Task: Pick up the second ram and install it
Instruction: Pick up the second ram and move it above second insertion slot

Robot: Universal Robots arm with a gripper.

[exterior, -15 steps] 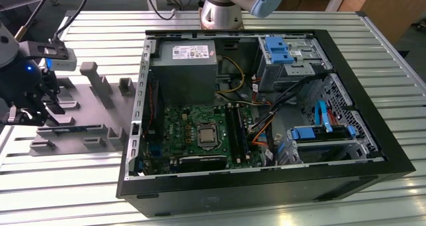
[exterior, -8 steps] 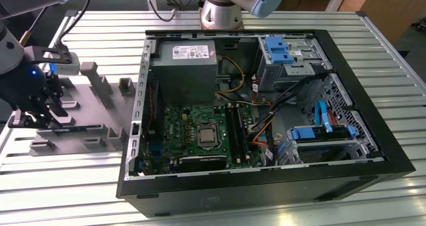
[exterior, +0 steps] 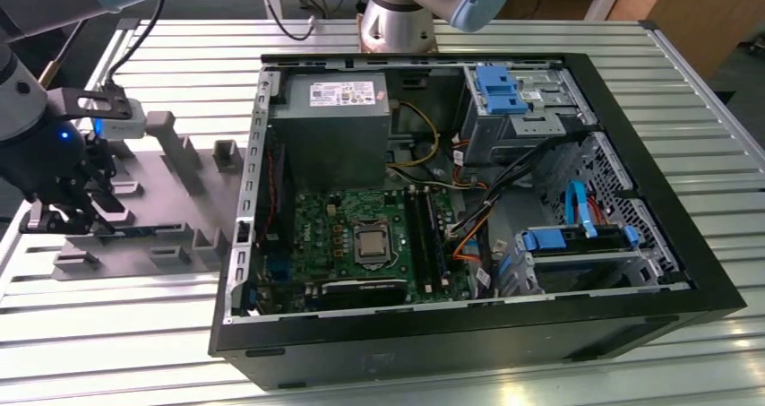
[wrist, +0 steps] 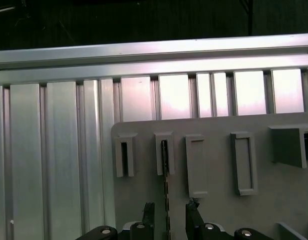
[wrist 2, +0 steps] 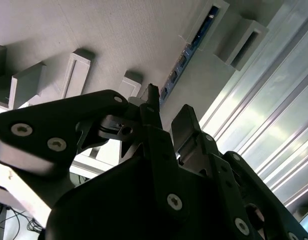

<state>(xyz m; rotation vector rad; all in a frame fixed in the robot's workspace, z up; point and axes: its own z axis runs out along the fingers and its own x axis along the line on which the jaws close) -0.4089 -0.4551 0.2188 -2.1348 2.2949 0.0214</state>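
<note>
One thin blue ram (wrist: 166, 192) stands on edge in a grey holder (wrist: 221, 210), its far end seated in a narrow slot. In the second wrist view it runs as a long strip away from the fingers. The holder lies on the slatted table (exterior: 120, 334) at the exterior view's left, just beside the open case (exterior: 478, 339) with its green board (exterior: 322, 236).

The gripper (wrist: 170, 209) is low over the holder, and in the exterior view it sits at the holder's left edge. Its jaws are parted and grip nothing. One finger stands on each side of the ram, with a visible gap on both sides, so they straddle it without touching.

The ram looks light and stiff, a flat card that should not sag when lifted by its middle. I judge it fragile: the chips on its faces and the contact edge down in the holder would suffer from a hard squeeze or a scrape. The flat faces near the upper edge are the best hold, with the pads square to them. Those smooth faces could slip or twist under an off-centre grip.
</note>
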